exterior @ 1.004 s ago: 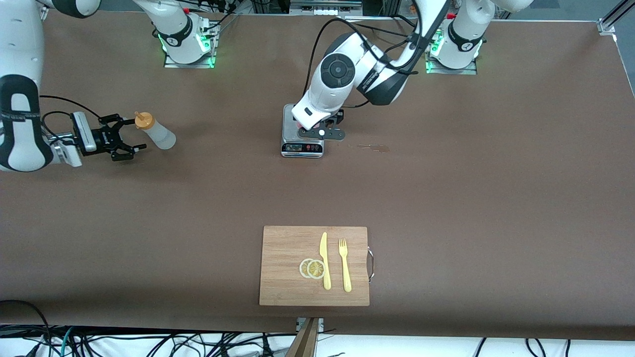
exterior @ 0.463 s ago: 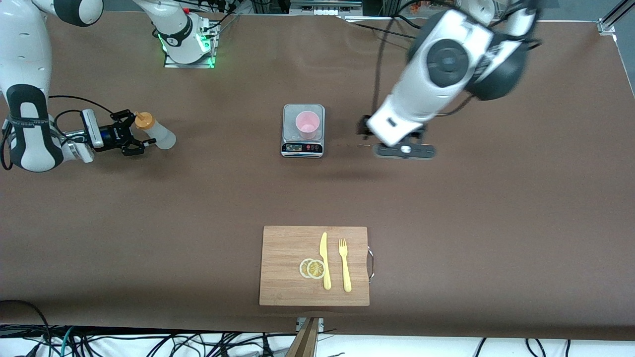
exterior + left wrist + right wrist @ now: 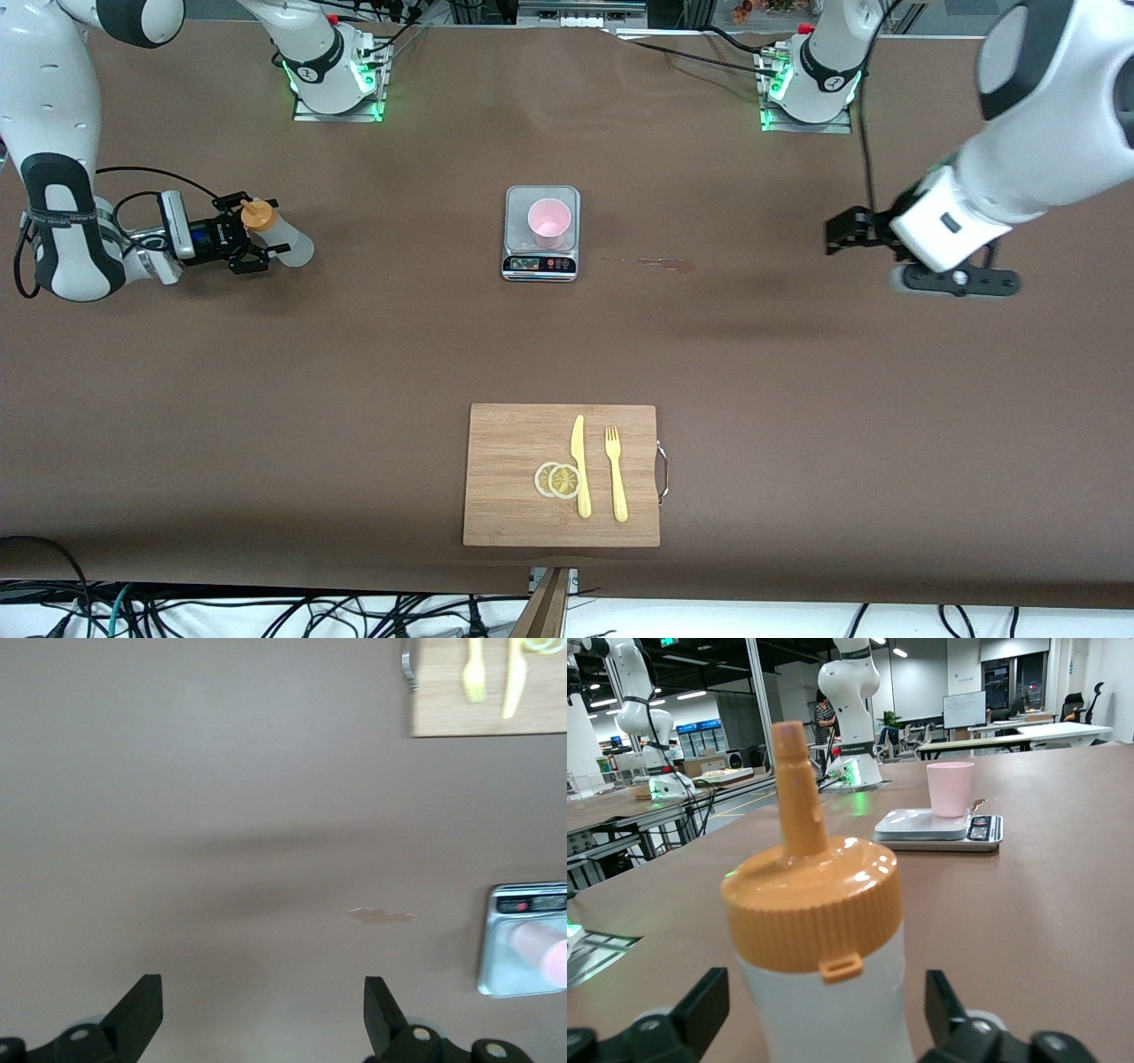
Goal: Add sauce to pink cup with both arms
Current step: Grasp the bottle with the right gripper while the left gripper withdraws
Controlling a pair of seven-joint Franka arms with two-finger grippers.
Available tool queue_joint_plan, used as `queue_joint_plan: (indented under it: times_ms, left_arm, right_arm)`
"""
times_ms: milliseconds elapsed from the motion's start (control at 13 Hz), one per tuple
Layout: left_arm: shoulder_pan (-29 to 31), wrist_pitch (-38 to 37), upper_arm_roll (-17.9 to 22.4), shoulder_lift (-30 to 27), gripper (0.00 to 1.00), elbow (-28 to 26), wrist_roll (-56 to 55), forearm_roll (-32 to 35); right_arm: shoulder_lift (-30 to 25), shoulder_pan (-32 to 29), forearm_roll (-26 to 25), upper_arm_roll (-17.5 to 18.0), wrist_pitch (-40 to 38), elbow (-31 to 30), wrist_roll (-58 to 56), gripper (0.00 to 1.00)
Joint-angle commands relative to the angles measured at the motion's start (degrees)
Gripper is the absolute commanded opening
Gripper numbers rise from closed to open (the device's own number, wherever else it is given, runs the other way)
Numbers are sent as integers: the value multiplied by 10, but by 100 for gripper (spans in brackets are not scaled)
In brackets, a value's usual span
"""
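I see the sauce (image 3: 276,236), a translucent bottle with a ribbed orange cap and thin nozzle, standing between my right gripper's (image 3: 251,237) wide-spread fingers at the right arm's end of the table. The smooth tapered pink cup (image 3: 549,223) sits on the grey scale (image 3: 541,263) mid-table. My left gripper (image 3: 261,1010) hangs wide open over bare brown tabletop, well apart from the cup.

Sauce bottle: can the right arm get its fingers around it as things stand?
Probably yes. The right gripper is level with the sauce bottle, open, one finger each side of it, nothing between. The left gripper is over bare table at its own end.
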Motion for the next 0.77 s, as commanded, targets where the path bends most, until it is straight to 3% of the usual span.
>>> queue_joint_plan:
  times_ms: [0,309,386,540,695]
  left_arm:
    - [54,-24,-21,-22,100,-9,57,25]
    - [103,-57,-30,-35,100,-11,103,38]
    - [105,-62,-30,-34,100,-11,108,38]
    - [99,-89,-27,-30,100,-7,109,38]
    - [103,-96,-29,-15,100,11,109,38]
  right_arm:
    - [14,-3,4,0,-5,-14,-208,72]
    - [13,-1,20,15,-6,-14,-210,26]
    - [12,-1,28,16,-6,-13,-209,19]
    - [-11,5,29,24,-7,-8,-182,12]
    - [-69,30,26,22,19,-3,-100,13]
